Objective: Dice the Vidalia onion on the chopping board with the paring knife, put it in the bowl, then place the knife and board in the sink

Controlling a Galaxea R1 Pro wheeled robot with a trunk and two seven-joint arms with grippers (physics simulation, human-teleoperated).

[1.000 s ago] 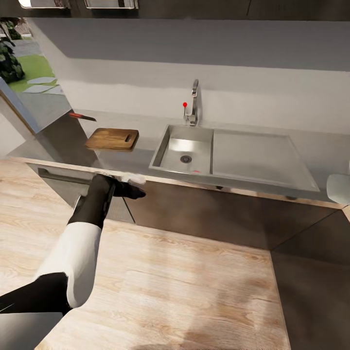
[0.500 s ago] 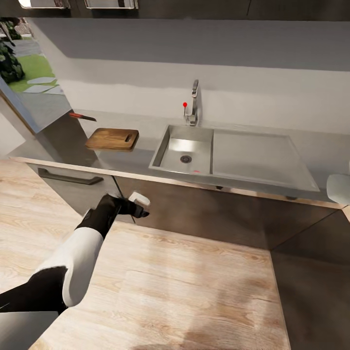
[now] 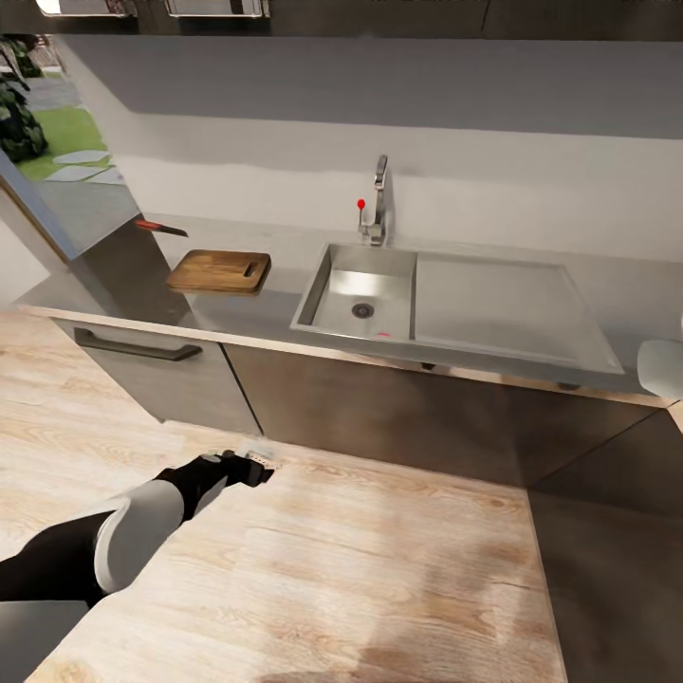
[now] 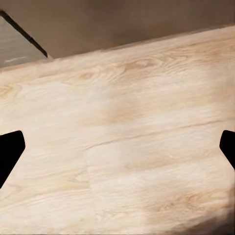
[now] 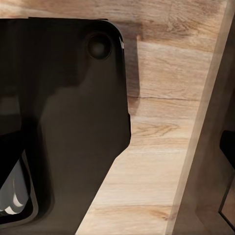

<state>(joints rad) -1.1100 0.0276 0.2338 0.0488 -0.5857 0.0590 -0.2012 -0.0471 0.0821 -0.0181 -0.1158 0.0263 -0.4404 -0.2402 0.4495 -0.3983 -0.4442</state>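
Head view: left arm (image 3: 142, 526) low, jaws wide apart.

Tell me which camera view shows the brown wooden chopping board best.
The head view: the brown rectangular wooden chopping board lies whole on the grey countertop, left of the steel sink. Both wrist views look at the wooden floor instead.

There are no words, numbers, labels or signs to read here. The board (image 3: 219, 270), the sink (image 3: 360, 296), the tap (image 3: 378, 203), the desk (image 3: 237, 308) and the wood floor (image 3: 379, 569) are all plain, with nothing written on them.
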